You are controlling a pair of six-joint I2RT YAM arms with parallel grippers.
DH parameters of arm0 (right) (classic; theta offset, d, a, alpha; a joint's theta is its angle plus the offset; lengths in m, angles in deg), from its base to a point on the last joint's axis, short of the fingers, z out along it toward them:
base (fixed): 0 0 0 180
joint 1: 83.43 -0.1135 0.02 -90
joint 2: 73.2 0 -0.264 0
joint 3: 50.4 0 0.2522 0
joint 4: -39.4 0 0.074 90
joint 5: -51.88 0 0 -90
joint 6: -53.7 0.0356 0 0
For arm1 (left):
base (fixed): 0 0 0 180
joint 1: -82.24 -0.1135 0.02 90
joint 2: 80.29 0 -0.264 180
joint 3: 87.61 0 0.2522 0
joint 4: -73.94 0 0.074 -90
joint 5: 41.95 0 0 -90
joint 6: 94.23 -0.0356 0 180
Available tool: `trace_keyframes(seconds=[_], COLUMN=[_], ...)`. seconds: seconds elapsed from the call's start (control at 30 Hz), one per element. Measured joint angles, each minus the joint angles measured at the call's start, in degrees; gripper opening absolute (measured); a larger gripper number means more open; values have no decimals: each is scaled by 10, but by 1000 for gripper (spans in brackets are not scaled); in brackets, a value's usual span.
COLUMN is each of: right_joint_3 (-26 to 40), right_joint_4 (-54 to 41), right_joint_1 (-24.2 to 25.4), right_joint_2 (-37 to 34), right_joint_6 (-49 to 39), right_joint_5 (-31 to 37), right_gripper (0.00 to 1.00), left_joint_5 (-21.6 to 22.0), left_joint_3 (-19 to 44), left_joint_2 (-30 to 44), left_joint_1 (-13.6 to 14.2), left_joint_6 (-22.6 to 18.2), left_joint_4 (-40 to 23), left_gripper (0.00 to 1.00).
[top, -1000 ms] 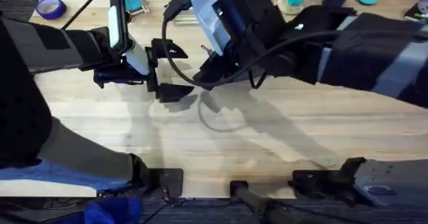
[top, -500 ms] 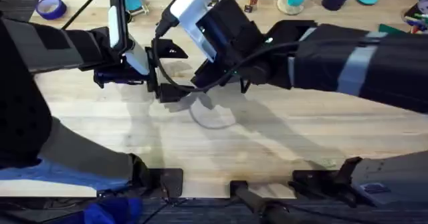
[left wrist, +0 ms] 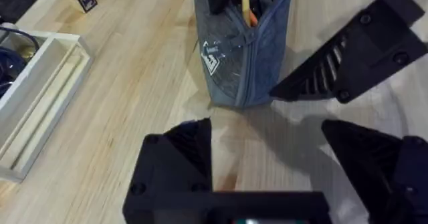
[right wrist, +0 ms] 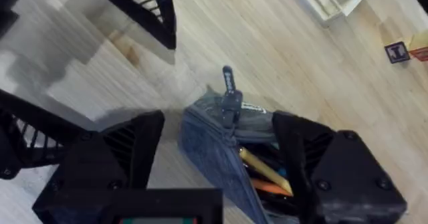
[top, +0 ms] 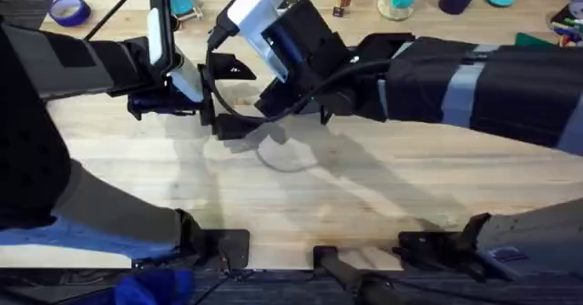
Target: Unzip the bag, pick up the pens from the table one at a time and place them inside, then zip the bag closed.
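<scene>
The bag (right wrist: 231,144) stands on the table (left wrist: 120,110), pens (right wrist: 264,170) inside, between the right gripper's (right wrist: 217,154) open, empty jaws. The left gripper's (left wrist: 267,150) jaws gape empty just beside it.

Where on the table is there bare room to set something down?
Free: the wide table stretch between the grippers and the arm bases. Crowded: around the bag, between left gripper and right gripper; far edge clutter.

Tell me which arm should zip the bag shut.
Probably the right. Its gripper straddles the bag, open, with the zipper pull just ahead and pens already inside. The left gripper, also open, sits short of the bag's end.
</scene>
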Motion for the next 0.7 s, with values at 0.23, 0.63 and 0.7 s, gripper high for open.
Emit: trace_keyframes(seconds=[0.23, 0.63, 0.7], right_joint_3=[0, 0, 0], right_joint_4=[19, 31, 35], right_joint_1=[0, 0, 0], right_joint_2=[0, -17, -20], right_joint_6=[1, 1, 1], right_joint_5=[1, 1, 1], right_gripper=[972, 974, 974], left_joint_5=[0, 0, 0], left_joint_3=[0, 0, 0], left_joint_2=[0, 0, 0], left_joint_1=[0, 0, 0], left_joint_6=[0, 0, 0], left_joint_4=[0, 0, 0], left_gripper=[996, 995, 995])
